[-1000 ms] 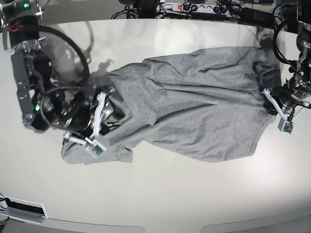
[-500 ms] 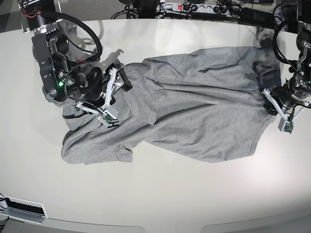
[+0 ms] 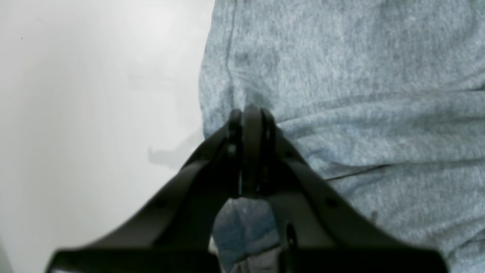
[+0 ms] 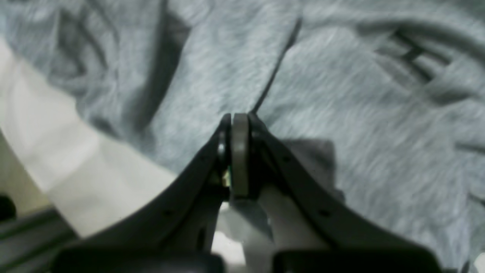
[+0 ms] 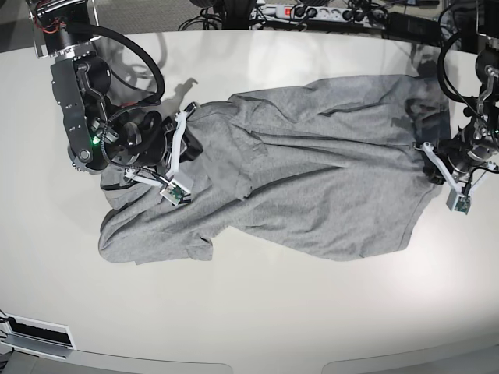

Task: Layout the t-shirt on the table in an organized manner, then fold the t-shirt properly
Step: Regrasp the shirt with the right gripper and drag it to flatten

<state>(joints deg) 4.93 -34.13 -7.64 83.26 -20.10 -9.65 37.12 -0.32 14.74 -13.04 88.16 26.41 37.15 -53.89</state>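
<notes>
The grey t-shirt [image 5: 312, 179] lies spread but rumpled across the white table [image 5: 257, 312], its sleeve end at the left. My right gripper [image 5: 189, 140] sits on the shirt's upper left part. In the right wrist view that gripper [image 4: 235, 119] is shut, with a strip of t-shirt [image 4: 341, 132] fabric pinched at a fold; black lettering [image 4: 413, 53] shows nearby. My left gripper [image 5: 430, 165] holds the shirt's right edge. In the left wrist view this gripper [image 3: 250, 113] is shut on the puckered t-shirt [image 3: 360, 76] border beside bare table [image 3: 94, 94].
A power strip with cables [image 5: 312, 12] runs along the table's back edge. A pale box [image 5: 35, 335] sits below the front left corner. Bare tabletop surrounds the shirt, widest toward the front.
The right arm moved from the shirt's lower left part up to its upper left part, and its gripper went from open to shut on fabric. The left arm stayed put.
</notes>
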